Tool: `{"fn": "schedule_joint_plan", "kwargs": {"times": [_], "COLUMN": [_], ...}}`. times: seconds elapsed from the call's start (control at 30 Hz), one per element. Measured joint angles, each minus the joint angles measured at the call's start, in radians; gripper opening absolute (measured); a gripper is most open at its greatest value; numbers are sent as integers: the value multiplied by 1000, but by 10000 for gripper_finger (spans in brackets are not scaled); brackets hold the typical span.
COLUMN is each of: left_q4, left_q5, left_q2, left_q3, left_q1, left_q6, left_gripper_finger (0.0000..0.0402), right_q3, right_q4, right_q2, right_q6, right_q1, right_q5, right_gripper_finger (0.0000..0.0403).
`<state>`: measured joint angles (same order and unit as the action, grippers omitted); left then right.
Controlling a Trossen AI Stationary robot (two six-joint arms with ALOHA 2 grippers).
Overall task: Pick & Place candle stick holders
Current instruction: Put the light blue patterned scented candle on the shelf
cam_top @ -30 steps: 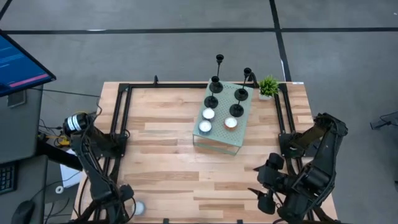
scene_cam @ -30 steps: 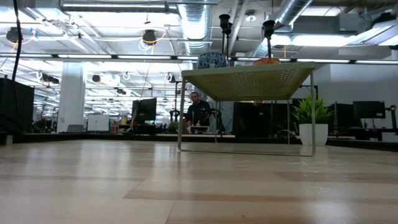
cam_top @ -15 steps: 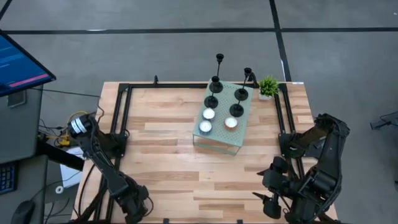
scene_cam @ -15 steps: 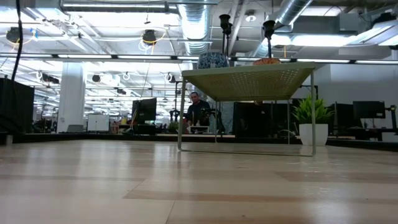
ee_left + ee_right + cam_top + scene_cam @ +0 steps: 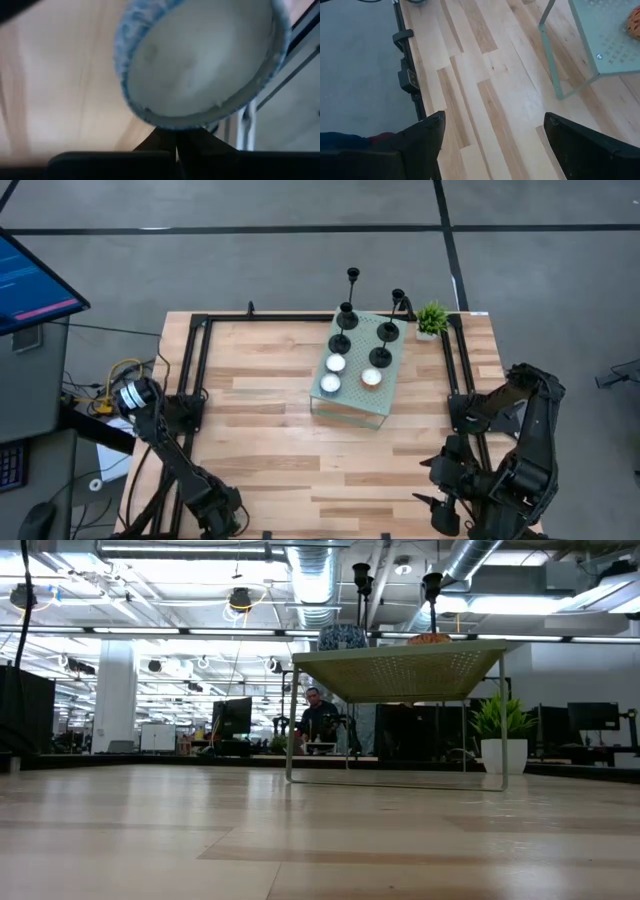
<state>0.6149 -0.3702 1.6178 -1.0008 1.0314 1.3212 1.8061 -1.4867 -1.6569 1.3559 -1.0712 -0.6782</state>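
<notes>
– Four candle stick holders [image 5: 341,343], and we've got them all on the far half of the pale green stand [image 5: 385,408], right of centre on the far side of the table [image 5: 260,430]. Two short ones sit nearer, two taller ones behind them.

– We see the tall pair from table height too, poking up above the stand's top [image 5: 400,670]. What's sharing it with them?

– Two white tealights [image 5: 335,363] on the near left part and one orange candle [image 5: 371,377] beside them. Just off the far right corner of the stand we have the little green plant [image 5: 432,318].

– And the grippers?

– Both well apart from the stand. We find the right gripper [image 5: 432,505] at the near right edge of the table, fingers [image 5: 420,142] spread wide over bare wood, with a leg and a corner of the stand ahead of it.

– Left one?

– The left gripper [image 5: 215,505] is down at the near left edge. Its fingertips [image 5: 165,142] look pressed together, and a round white object with a blue rim [image 5: 200,60] fills the view right in front of them. We can't tell whether they touch it.

– Beyond the table, we spot a person [image 5: 318,720] far back in the room.
</notes>
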Motion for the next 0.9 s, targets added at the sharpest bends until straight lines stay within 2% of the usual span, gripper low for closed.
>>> {"fn": "schedule_joint_plan", "kwargs": {"times": [0.17, 0.4, 0.73, 0.9], "left_q4": [-38, -73, -358, -579], "left_q5": [75, 133, 281, 303], "left_q2": [15, 13, 19, 48], "left_q3": [0, -1, 0, 0], "left_q1": [-77, -243, -452, -538], "left_q6": [-83, -256, -416, -451], "left_gripper_finger": [1, 1, 1, 1], "right_q3": [0, 0, 0, 0], "right_q4": [-2, -1, 5, 3], "right_q2": [0, 0, 0, 0], "right_q6": [25, 25, 33, 32], "right_q1": [-16, -16, -29, -27], "right_q5": [0, 0, -2, -42], "right_gripper_finger": [329, 329, 329, 329]}}
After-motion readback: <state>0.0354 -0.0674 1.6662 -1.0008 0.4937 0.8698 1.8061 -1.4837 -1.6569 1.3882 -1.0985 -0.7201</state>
